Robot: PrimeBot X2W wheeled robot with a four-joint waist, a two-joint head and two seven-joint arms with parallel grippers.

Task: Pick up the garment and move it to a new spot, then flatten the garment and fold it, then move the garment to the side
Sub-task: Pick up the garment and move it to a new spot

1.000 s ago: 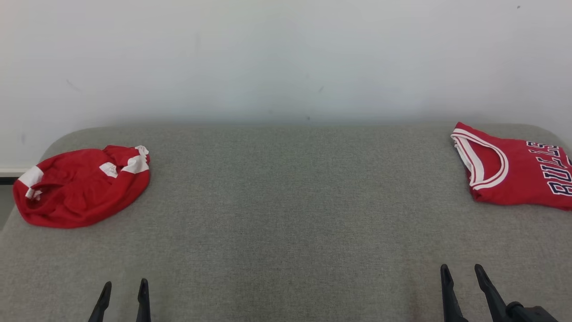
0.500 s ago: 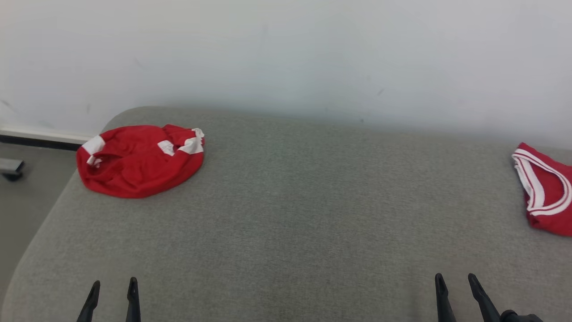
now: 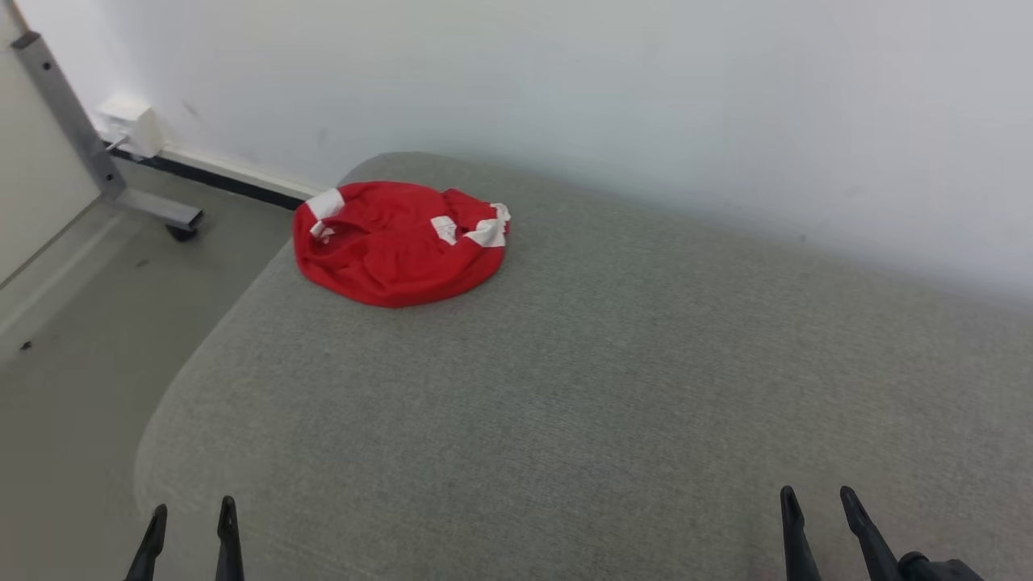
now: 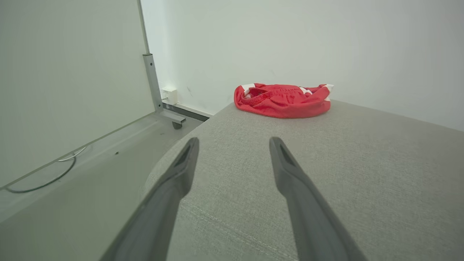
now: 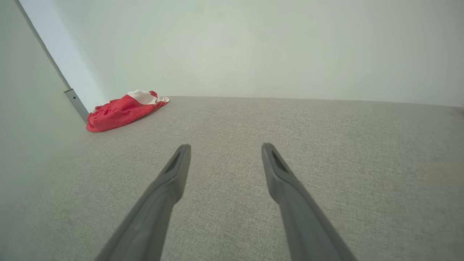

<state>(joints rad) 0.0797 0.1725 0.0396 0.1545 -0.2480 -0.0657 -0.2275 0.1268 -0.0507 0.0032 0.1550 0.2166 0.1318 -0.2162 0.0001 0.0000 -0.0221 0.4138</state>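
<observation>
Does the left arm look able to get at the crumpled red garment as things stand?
Probably yes: left end effector open, bare cushion between it and the garment, though a long reach.

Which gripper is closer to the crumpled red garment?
Left. The left gripper hovers at the near-left corner, the red garment ahead of it; the right gripper is farther, across the grey cushion.

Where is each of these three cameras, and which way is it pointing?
Head: on the head, looking down at the table and garment; left gripper and right gripper tips show.
Left wrist: on that wrist, facing the garment; own open fingers.
Right wrist: same, garment far left; own open fingers.
Shared: all see the garment.
</observation>
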